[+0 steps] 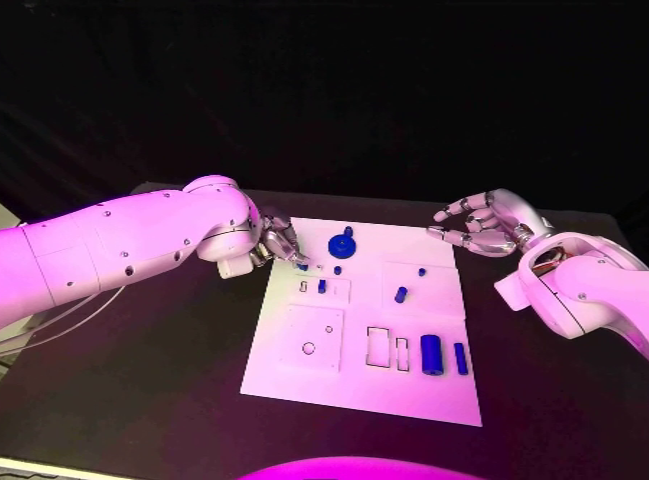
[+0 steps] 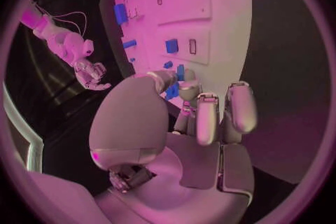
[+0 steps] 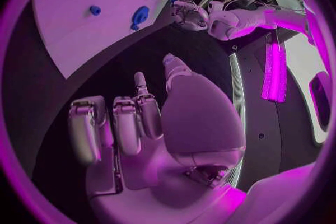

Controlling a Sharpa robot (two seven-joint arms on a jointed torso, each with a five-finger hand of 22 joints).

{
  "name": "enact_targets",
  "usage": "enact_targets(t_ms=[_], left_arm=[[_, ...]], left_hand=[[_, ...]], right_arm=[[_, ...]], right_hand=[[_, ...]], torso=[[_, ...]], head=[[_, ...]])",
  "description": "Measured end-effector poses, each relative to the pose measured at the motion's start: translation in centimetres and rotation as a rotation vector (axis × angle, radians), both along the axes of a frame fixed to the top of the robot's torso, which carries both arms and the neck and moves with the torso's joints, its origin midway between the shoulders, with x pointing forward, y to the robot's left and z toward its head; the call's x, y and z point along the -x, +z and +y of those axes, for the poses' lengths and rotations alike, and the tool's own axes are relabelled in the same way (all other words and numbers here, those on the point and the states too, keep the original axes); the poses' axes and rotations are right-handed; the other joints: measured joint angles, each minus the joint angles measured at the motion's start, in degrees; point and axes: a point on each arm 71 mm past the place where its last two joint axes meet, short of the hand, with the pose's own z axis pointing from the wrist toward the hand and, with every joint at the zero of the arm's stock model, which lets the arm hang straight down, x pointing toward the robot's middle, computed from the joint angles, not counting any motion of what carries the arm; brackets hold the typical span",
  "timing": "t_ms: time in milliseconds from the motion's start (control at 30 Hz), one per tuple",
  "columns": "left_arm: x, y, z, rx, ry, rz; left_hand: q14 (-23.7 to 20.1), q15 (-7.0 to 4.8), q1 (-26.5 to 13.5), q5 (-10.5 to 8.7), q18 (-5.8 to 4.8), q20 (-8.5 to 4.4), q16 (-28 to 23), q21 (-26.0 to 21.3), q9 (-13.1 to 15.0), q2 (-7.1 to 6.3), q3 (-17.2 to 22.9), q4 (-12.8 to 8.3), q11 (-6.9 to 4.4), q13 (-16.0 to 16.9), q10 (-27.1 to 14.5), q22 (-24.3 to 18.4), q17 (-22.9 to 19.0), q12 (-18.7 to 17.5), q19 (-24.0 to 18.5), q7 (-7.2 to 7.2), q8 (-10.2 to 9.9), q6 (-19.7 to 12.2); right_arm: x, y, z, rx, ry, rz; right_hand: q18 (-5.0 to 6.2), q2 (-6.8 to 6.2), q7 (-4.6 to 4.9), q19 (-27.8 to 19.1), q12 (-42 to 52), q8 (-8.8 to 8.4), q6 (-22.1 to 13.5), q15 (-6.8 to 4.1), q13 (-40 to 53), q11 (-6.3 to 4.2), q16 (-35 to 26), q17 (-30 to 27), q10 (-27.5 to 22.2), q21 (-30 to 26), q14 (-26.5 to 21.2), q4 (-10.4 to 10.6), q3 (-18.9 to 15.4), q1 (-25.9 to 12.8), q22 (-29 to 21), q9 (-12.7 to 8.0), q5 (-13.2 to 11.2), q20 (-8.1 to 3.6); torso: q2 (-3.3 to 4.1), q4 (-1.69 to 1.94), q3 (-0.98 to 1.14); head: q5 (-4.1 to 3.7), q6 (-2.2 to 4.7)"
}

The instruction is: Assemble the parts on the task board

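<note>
The white task board (image 1: 365,385) lies mid-table. My left hand (image 1: 281,243) hovers over its far left corner, and its thumb and a finger pinch a small blue part (image 2: 173,91). Beside that hand stands a round blue knob (image 1: 342,243), with two small blue parts (image 1: 339,269) (image 1: 321,286) nearer me. More small parts (image 1: 401,294) (image 1: 421,270) lie mid-board. A blue cylinder (image 1: 431,354) and a blue bar (image 1: 461,358) lie at the board's near right. My right hand (image 1: 483,225) hangs off the far right corner, fingers loosely bent, holding nothing.
Empty rectangular slots (image 1: 379,346) and a round hole (image 1: 308,348) show in the board's near half. Black table (image 1: 151,360) surrounds the board on all sides. Thin cables (image 1: 36,325) trail off the table's left edge.
</note>
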Motion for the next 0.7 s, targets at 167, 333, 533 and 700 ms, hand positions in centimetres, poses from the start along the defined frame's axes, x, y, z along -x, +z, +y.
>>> enact_targets(t_ms=[167, 333, 533, 700], left_arm=[[1.0, -0.3, 0.0, -0.011, -0.016, -0.005], [1.7, -1.0, -0.3, -0.04, -0.037, -0.011], [2.3, -1.7, -0.7, -0.078, -0.057, -0.026], [2.5, -2.0, -0.9, -0.1, -0.065, -0.038]], left_hand=[[0.2, -0.2, -0.9, 0.26, 0.0, -0.12, 0.3, 0.5, 0.8, -0.9, 1.5, -1.0, -0.06, 0.4, 0.7, 0.9, 0.0, 0.2, 0.7, -0.38, 0.0, 0.4], [0.0, -0.4, -1.8, 0.26, 0.0, -0.1, 0.5, 0.7, 0.8, -1.36, 1.7, -0.9, -0.28, 0.7, 0.9, 1.3, 0.0, 0.2, 1.1, -0.4, 0.0, 0.8], [0.0, -0.4, -2.7, 0.26, 0.0, -0.31, 0.5, 0.7, 1.5, -1.78, 3.6, -2.2, -0.26, 1.1, 1.3, 1.4, 0.0, 0.5, 1.3, -0.48, 0.0, 1.2], [0.0, -0.4, -2.9, 0.26, 0.0, -0.31, 0.5, 0.7, 1.5, -1.96, 3.6, -2.2, -0.47, 1.3, 1.5, 1.5, 0.0, 0.7, 1.3, -0.48, 0.0, 1.3]], right_arm=[[0.0, 0.0, 0.0, 0.001, 0.0, -0.001], [0.0, -0.1, 0.0, 0.002, 0.0, 0.0], [0.0, -0.1, 0.0, 0.003, 0.0, 0.0], [0.0, -0.2, 0.0, 0.003, 0.001, 0.0]], right_hand=[[0.0, 0.0, 0.0, 0.0, 0.0, 0.0, 0.0, 0.0, 0.0, 0.0, 0.0, 0.0, 0.0, 0.0, 0.0, 0.0, 0.0, 0.0, 0.0, 0.0, 0.0, 0.0], [0.0, 0.0, 0.0, 0.0, 0.0, 0.0, 0.0, 0.0, 0.0, 0.0, 0.0, 0.0, 0.0, 0.0, 0.0, 0.0, 0.0, 0.0, 0.0, 0.0, 0.0, 0.0], [0.0, 0.0, 0.0, 0.0, 0.0, 0.0, 0.0, 0.0, 0.0, 0.0, 0.0, 0.0, 0.0, 0.0, 0.0, 0.0, 0.0, 0.0, 0.0, 0.0, 0.0, 0.0], [0.0, 0.0, 0.0, 0.0, 0.0, 0.0, 0.0, 0.0, 0.0, 0.0, 0.0, 0.0, 0.0, 0.0, 0.0, 0.0, 0.0, 0.0, 0.0, 0.0, 0.0, 0.0]], torso=[[-0.03, 0.02, -0.02], [-0.01, 0.02, -0.03], [0.03, -0.03, -0.06], [0.04, -0.08, -0.07]], head=[[0.19, -0.22], [0.29, -0.35], [0.39, -0.47], [0.46, -0.58]])
